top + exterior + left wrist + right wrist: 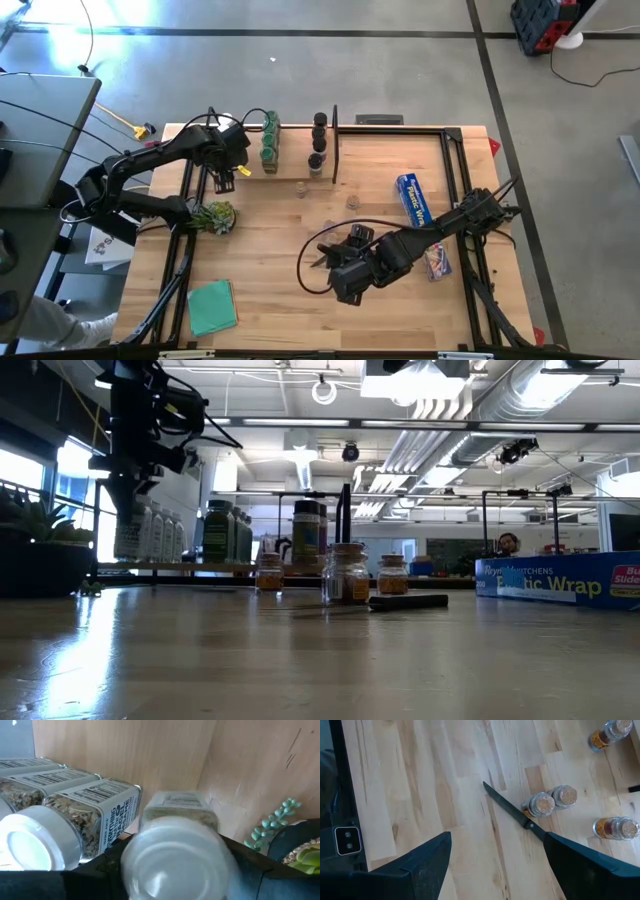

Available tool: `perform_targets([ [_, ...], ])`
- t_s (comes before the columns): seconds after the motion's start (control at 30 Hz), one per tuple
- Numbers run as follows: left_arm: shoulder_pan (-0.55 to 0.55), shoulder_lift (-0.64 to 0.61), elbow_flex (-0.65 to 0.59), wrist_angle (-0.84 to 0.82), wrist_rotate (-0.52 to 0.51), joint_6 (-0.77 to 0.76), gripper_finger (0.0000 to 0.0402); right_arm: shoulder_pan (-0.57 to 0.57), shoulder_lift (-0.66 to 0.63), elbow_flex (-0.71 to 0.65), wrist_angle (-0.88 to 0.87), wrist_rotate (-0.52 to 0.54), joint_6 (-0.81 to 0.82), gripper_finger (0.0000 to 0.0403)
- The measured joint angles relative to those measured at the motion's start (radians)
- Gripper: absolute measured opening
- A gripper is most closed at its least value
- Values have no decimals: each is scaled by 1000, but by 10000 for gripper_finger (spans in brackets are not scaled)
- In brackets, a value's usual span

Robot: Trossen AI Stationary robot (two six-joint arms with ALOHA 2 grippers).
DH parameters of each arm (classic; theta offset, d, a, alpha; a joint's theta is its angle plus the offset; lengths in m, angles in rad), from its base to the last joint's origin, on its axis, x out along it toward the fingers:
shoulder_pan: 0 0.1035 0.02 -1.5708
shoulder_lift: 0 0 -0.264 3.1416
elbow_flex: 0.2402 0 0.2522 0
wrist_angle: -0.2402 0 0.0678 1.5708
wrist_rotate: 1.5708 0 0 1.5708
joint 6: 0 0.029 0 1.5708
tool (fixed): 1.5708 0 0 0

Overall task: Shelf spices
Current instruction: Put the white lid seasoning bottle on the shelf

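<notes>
Four loose spices [547,802] sit just beyond the knife [515,812], nearest the right gripper [495,865], jaws wide; left gripper [170,870] w/ white-capped jar [177,845] btwn fingers, grip unclear.

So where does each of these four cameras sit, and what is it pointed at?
High view: above, facing down; table, both arms.
Low view: at tabletop height, facing the shelf; left arm above it.
Left wrist view: white-capped jar between the left gripper fingers.
Right wrist view: open right gripper above the knife.
Shared: knife and clear jars, in the low and right wrist views.
</notes>
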Motion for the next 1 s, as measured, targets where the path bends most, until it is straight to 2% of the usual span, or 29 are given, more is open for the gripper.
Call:
perform_targets([
  [0.3,0,0,0,-3,-5,-5,230,0,0,0,2,0,0,312],
  [0.5,0,0,0,-4,-104,-24,226,0,0,0,2,0,0,312],
  [1.0,0,-3,0,-38,-103,-15,227,0,0,0,2,0,0,312],
])
